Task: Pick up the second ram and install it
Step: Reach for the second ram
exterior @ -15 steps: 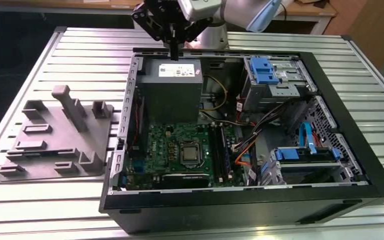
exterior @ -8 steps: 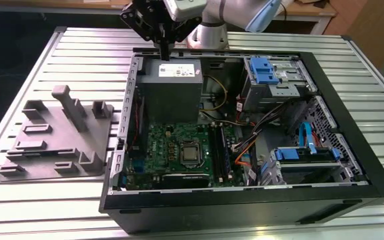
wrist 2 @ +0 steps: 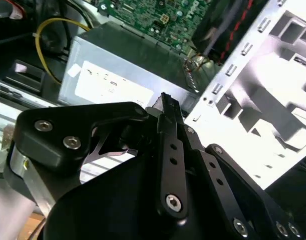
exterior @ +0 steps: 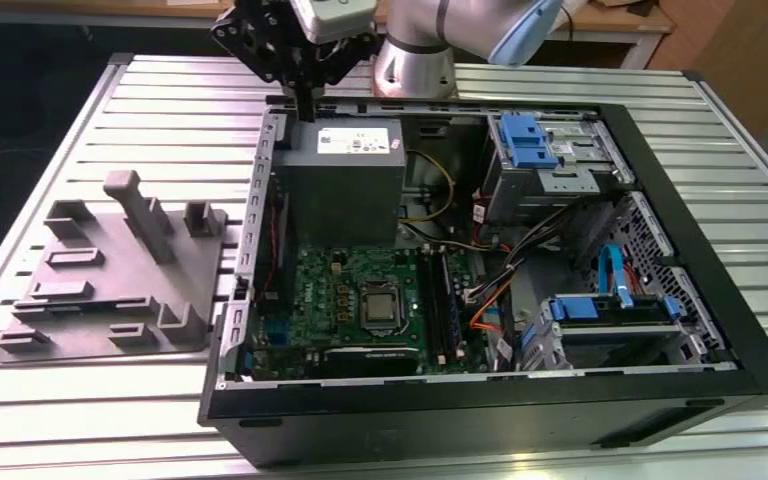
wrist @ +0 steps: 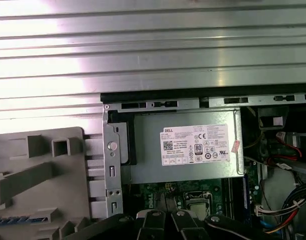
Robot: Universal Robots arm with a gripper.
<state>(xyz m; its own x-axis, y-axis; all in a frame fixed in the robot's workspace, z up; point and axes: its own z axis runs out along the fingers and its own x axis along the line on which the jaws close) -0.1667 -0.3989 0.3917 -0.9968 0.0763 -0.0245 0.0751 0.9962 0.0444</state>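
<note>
Hovering over the computer case [exterior: 464, 395] edge beside the power supply [exterior: 337, 180]: gripper [exterior: 307, 108], fingers closed together, nothing visibly held. Second ram [wrist: 15, 219], apparently the blue-green strip slotted in the grey fixture [exterior: 104, 280], lies well apart.

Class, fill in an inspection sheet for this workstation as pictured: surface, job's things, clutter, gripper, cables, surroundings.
Surface: slatted metal table carrying an open computer case.
Job's things: second ram too small to tell apart; memory slots lie beside the processor.
Clutter: grey holder block beside the case.
Gripper: gripper above the power supply, fingers together, nothing seen held.
Cables: yellow cable, blue cable inside the case.
Surroundings: wooden furniture behind.
</note>
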